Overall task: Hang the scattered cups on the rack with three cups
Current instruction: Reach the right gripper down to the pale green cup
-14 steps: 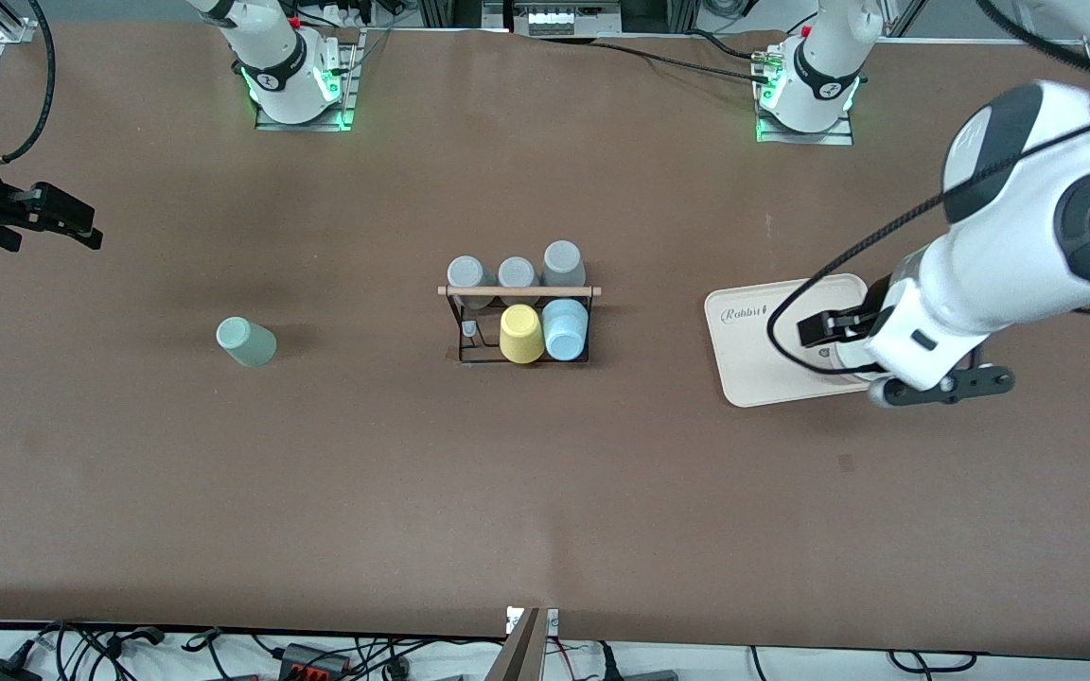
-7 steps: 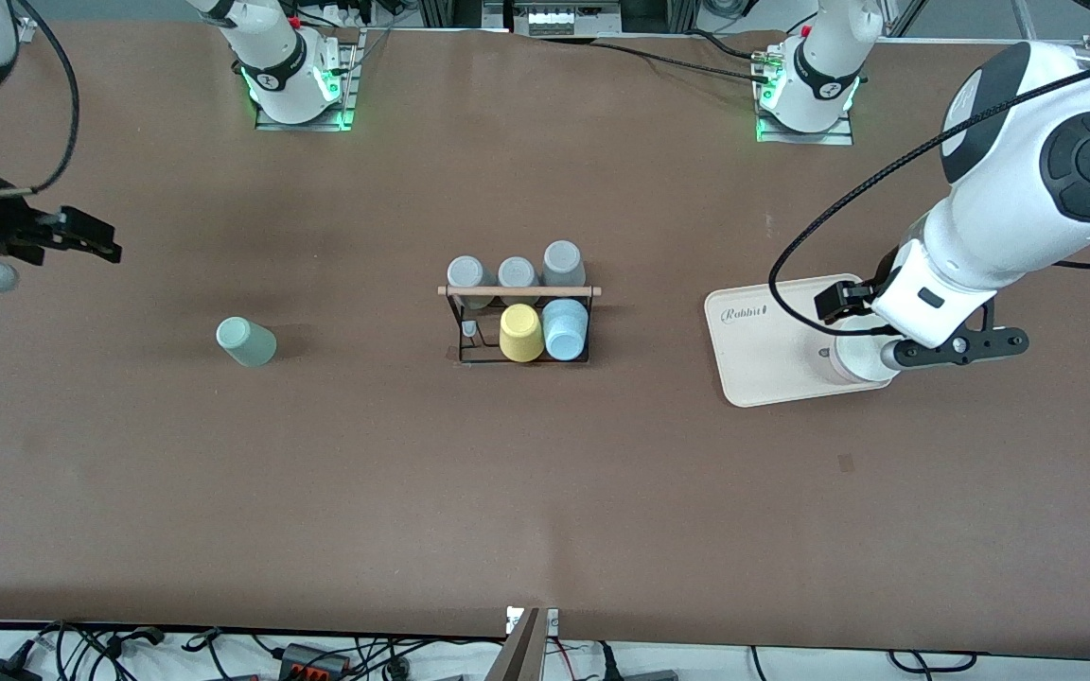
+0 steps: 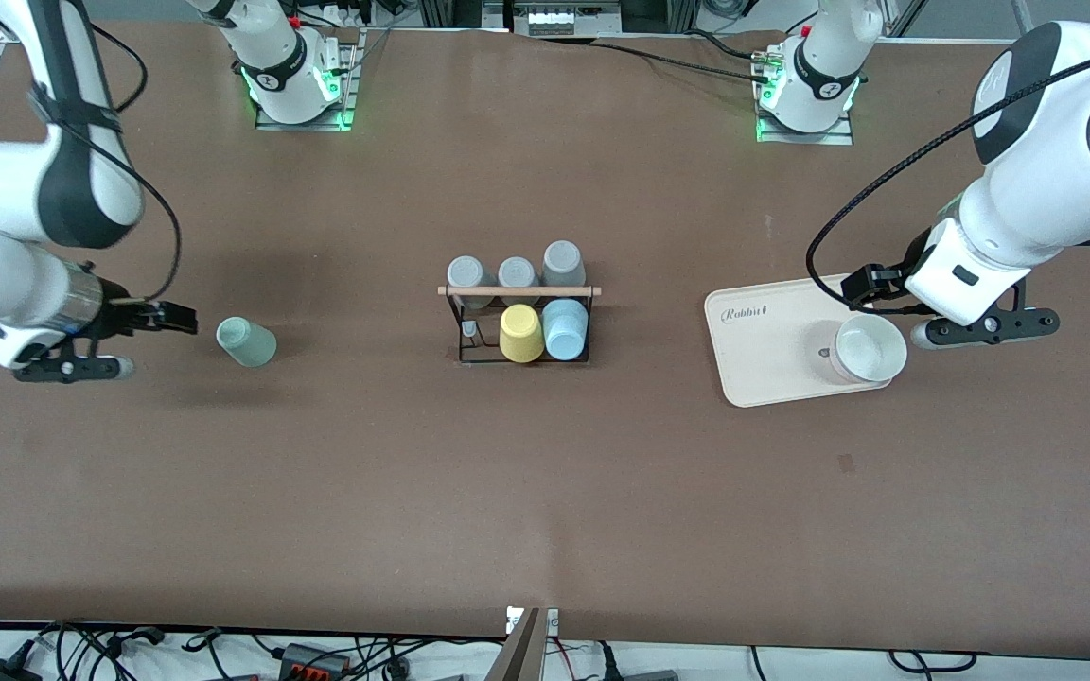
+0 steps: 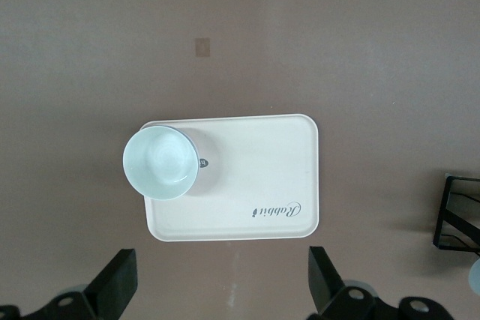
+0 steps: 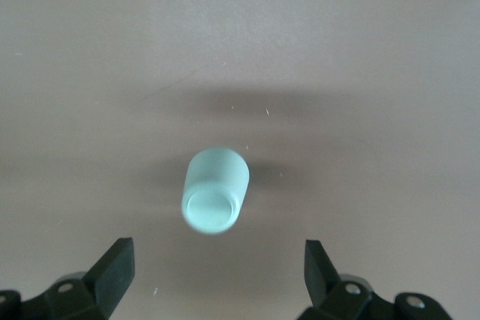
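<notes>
The black wire rack (image 3: 469, 326) with a wooden rod stands mid-table. A light blue cup (image 3: 565, 328) hangs on it. A sage green cup (image 3: 245, 341) (image 5: 215, 198) stands upside down on the table, toward the right arm's end. My right gripper (image 3: 72, 367) (image 5: 217, 282) hangs open and empty beside this cup, clear of it. A pale cup (image 3: 871, 348) (image 4: 160, 162) stands upright on the beige tray (image 3: 763, 364) (image 4: 255, 170). My left gripper (image 3: 985, 326) (image 4: 221, 294) is open and empty over the table just off the tray's edge.
Three grey cups (image 3: 517, 272) and a yellow cup (image 3: 521, 333) also hang on the rack, whose corner (image 4: 457, 211) shows in the left wrist view. My arms reach in from the table's two opposite ends.
The right arm swung in from the table's end and came down beside the green cup. The left gripper drew back off the tray, uncovering the pale cup. Both stayed open.
</notes>
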{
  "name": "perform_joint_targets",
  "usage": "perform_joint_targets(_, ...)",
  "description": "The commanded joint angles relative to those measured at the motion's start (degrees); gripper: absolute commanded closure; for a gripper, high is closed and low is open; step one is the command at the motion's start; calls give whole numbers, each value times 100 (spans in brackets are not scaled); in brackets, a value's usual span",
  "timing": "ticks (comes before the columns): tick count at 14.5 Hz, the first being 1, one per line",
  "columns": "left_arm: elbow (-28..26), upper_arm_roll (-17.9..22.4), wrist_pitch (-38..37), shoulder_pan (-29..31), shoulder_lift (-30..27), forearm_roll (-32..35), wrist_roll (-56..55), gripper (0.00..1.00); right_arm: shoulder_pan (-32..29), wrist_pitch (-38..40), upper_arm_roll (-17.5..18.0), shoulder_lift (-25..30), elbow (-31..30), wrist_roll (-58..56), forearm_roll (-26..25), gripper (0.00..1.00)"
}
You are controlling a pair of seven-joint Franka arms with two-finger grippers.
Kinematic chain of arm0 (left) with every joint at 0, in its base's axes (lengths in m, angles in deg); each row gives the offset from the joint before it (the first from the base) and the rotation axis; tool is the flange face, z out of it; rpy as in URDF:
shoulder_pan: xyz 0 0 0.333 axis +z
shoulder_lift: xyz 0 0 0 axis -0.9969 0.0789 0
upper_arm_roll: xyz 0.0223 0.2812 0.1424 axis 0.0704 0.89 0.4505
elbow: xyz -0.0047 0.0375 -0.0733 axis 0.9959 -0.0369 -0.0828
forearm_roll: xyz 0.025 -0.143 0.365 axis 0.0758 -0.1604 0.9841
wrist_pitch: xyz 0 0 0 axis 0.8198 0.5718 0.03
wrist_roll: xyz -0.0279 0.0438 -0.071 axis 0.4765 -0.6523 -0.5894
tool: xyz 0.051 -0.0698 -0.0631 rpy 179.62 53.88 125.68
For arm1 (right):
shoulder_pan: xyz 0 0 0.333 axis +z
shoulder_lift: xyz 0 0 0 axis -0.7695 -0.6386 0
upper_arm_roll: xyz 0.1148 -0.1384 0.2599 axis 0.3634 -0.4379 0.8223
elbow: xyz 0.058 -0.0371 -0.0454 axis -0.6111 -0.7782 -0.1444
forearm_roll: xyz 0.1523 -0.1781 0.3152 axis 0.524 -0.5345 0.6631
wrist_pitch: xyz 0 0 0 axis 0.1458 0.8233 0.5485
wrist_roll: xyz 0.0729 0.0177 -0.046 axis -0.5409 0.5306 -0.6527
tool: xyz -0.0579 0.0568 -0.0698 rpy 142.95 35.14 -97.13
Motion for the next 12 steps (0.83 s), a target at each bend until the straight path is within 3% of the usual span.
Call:
perform_joint_targets(1,-157,-26,174,108,-166,-108,70,0,51,-907,-8,82,-797,51,1,0)
perform_joint_targets(4,-131,-87,122,257,-209,-117,141,0,69,-1313,27,-374,-877,51,1,0)
perform_joint_targets(12,-60,-88,-80,266,-298,-319,132,0,271,-1506,45,-814,-903,51,27,0)
